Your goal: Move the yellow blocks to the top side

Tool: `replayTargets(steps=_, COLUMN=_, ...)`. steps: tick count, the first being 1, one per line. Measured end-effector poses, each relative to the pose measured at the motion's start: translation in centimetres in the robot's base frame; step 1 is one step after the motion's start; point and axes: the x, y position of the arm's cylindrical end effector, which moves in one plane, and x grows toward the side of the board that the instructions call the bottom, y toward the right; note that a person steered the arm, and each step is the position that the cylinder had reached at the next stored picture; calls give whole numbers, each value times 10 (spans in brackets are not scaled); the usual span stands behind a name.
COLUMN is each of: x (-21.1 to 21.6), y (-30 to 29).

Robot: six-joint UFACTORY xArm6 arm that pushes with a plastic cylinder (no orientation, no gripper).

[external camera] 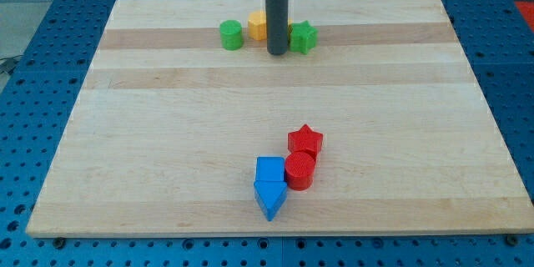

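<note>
1. My tip (276,52) is set down between the green cylinder (231,35) and green star (303,37).
2. No gripper is fitted; its state cannot be told.
3. One yellow block (257,25) is seen at 11 o'clock of my tip, near the tabletop (150,133) top edge.
4. A second yellow block (293,29) is glimpsed at 2 o'clock.

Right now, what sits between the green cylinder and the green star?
In the camera view, two yellow blocks and my tip sit between the green cylinder and green star.

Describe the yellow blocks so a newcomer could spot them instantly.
Look at the wooden board, near its top edge, where a row of blocks sits. The yellow blocks lie between the green cylinder and the green star, partly hidden behind my tip; they alone are yellow.
</note>
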Motion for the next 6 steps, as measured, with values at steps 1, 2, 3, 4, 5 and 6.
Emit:
replayTargets(steps=1, x=22, y=-21)
replayTargets(steps=2, x=18, y=-29)
replayTargets(steps=3, x=-29, y=-19)
replayTargets(steps=4, x=-29, y=-19)
replayTargets(steps=5, x=-5, y=-14)
replayTargets(steps=6, x=-5, y=-14)
